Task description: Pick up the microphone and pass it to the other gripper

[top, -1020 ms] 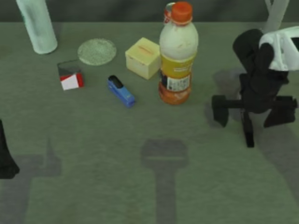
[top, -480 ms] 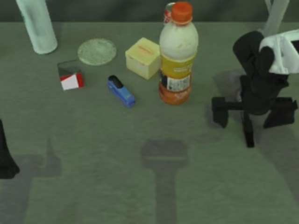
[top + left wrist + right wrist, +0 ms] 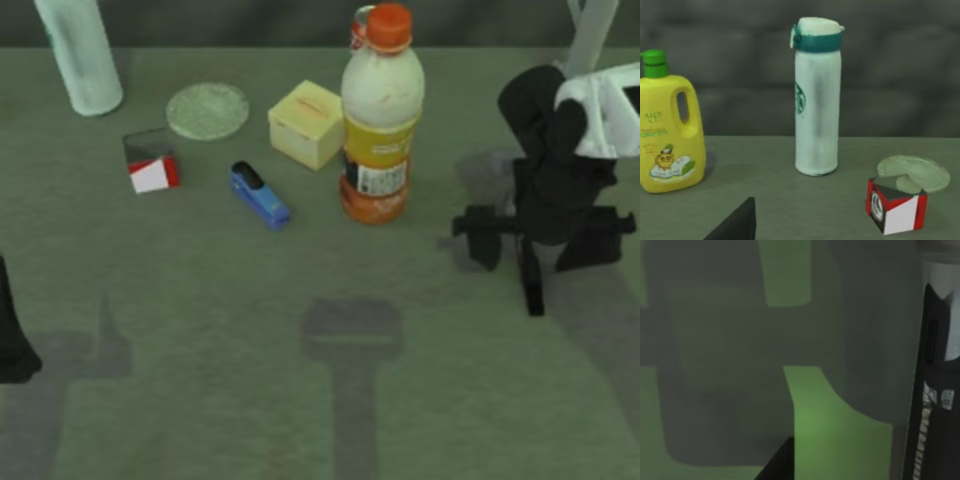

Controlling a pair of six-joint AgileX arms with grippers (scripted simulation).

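Starting at the table's left edge, the left gripper [image 3: 12, 345] sits parked; whether it is spread or closed cannot be told. Across the back stand one white flask [image 3: 80, 55], one red-and-white cube [image 3: 152, 168], one round pad [image 3: 207, 110], one blue stapler [image 3: 260, 195], one yellow box [image 3: 308, 122] and one orange-capped bottle [image 3: 380, 120]. At the right lies the one microphone [image 3: 530, 288], its black handle showing and its head hidden beneath the arm. The right gripper [image 3: 535, 250] straddles it, spread wide. Closing squarely across the handle, centred, should prevent it from rolling away.
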